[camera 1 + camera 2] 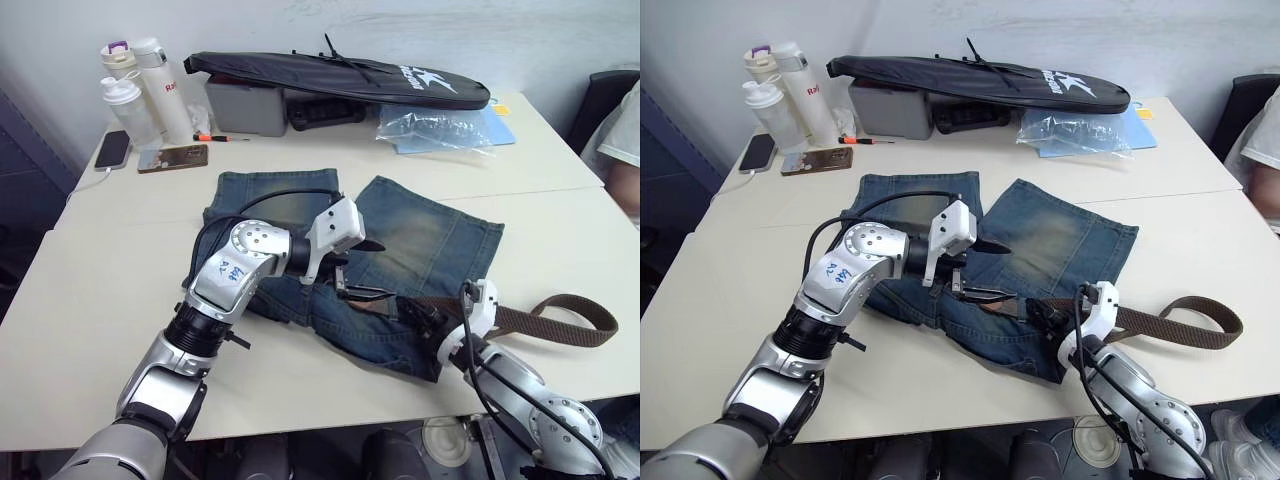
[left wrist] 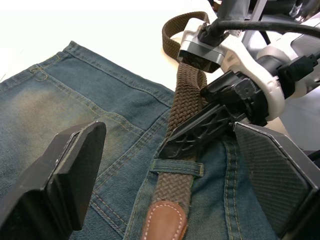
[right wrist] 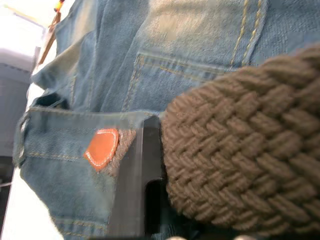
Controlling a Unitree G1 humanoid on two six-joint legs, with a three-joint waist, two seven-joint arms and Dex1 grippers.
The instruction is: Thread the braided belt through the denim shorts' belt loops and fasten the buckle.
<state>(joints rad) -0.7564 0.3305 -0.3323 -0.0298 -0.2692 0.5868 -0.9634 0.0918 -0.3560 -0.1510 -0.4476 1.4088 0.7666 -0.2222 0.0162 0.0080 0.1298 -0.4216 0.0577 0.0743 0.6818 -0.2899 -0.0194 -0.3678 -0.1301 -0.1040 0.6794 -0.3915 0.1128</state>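
Now — braided belt [image 2: 184, 112] in right gripper [image 2: 200, 131]

Head pair: high, facing forward and down over the table [image 1: 90, 300], taking in the shorts [image 1: 420, 240], belt [image 1: 560, 320] and both arms. Left wrist: close in, looking along its open fingers [image 2: 65, 170] at the belt under a loop [image 2: 176, 167]. Right wrist: closer, pressed against the braid. Shared by all: belt on waistband.
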